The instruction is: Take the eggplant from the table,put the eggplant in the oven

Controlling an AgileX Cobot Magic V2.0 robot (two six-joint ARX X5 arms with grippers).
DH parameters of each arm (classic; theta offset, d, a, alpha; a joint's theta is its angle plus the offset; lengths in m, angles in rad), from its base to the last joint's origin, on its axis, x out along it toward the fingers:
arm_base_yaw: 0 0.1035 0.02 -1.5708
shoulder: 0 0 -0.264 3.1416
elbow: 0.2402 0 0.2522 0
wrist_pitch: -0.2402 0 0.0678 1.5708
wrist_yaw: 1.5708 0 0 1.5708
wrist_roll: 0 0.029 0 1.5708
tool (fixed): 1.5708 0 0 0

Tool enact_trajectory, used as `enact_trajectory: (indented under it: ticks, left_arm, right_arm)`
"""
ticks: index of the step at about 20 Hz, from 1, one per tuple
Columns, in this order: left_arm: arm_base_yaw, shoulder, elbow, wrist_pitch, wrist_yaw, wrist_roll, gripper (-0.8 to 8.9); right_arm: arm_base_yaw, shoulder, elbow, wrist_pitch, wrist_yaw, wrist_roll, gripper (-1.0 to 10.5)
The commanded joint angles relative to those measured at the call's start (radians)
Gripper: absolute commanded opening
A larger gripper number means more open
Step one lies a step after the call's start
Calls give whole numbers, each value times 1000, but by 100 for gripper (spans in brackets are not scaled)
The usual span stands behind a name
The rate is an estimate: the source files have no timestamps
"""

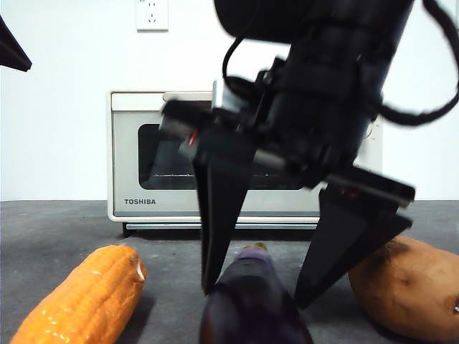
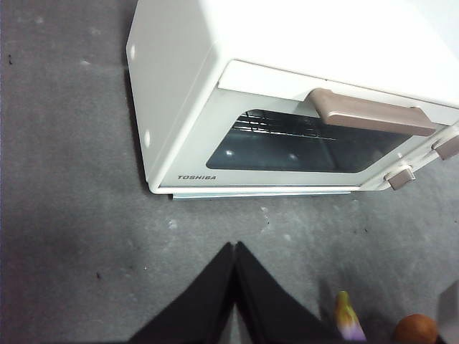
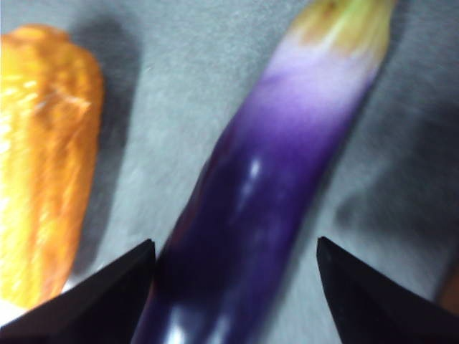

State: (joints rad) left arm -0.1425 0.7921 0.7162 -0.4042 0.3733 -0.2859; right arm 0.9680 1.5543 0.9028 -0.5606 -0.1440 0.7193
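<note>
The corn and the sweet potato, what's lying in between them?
The eggplant lies on the table between the corn and the sweet potato, as the front view shows, with the right end effector open astride it.

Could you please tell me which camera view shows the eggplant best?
The right wrist view: the eggplant fills the picture between the open right gripper. The front view shows its far end, but the near end is cut off by the edge; the left wrist view shows just a small tip.
</note>
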Motion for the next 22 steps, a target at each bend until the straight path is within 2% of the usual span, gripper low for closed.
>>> enact_trajectory:
  ticks: [1, 5, 9, 12, 13, 14, 17, 20, 22]
  left_arm:
    - [-4, 7, 16, 6, 5, 13, 6]
    - [-4, 7, 16, 6, 5, 13, 6]
    - [-4, 7, 16, 2, 5, 13, 6]
    - [-5, 7, 16, 0, 6, 13, 6]
    - [-8, 7, 16, 0, 13, 13, 6]
    - [-17, 7, 16, 0, 21, 13, 6]
    - [-71, 7, 31, -5, 21, 11, 6]
    - [-130, 26, 79, -2, 19, 11, 6]
    - [-158, 59, 117, 0, 18, 13, 6]
  right_arm:
    - [12, 40, 19, 22, 6, 14, 350]
    - [12, 69, 22, 52, 6, 14, 338]
    - [27, 71, 32, 42, -13, 30, 171]
    - [53, 50, 123, -41, -14, -2, 152]
    - [63, 38, 174, -97, -12, -37, 152]
    - [74, 25, 230, -162, -12, -103, 152]
    - [105, -34, 383, -385, 7, -341, 152]
    - [119, -124, 446, -520, 116, -478, 152]
    - [118, -195, 447, -578, 231, -537, 152]
